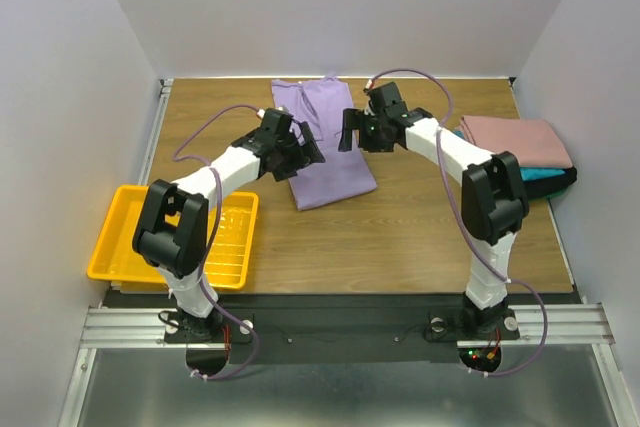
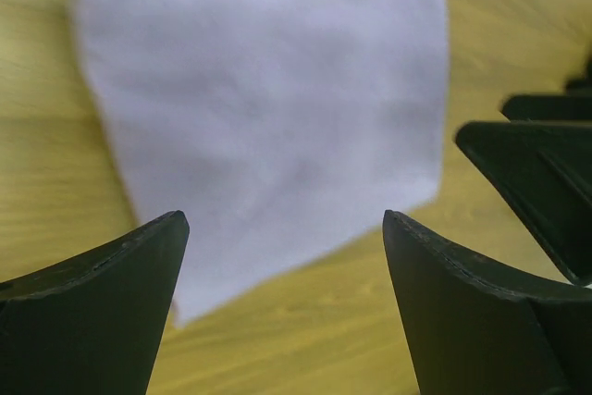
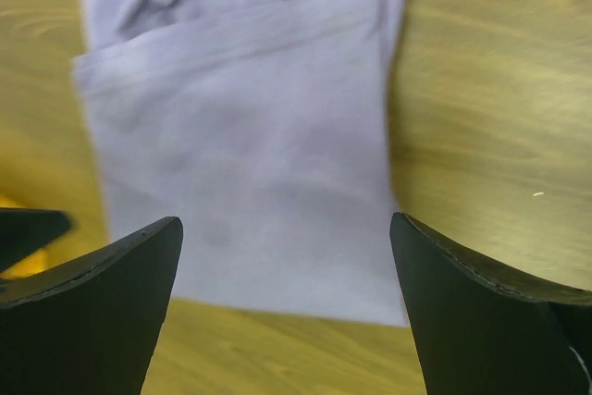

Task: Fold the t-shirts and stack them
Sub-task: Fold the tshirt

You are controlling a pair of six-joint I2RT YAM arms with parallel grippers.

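Two arms rise from the near edge of the bench (image 1: 400,232), and a yellow tray (image 1: 105,272) sits at its near left corner. Farther in, at the right edge, a folded dusty-pink t-shirt (image 1: 515,139) lies on top of a teal t-shirt (image 1: 540,175) and a black t-shirt (image 1: 562,185). Mid-bench, the left end effector (image 1: 300,152) and the right end effector (image 1: 352,132) hang over the lavender t-shirt (image 1: 330,175), fingers spread apart and empty; it lies flat, folded narrow, reaching toward the far edge.
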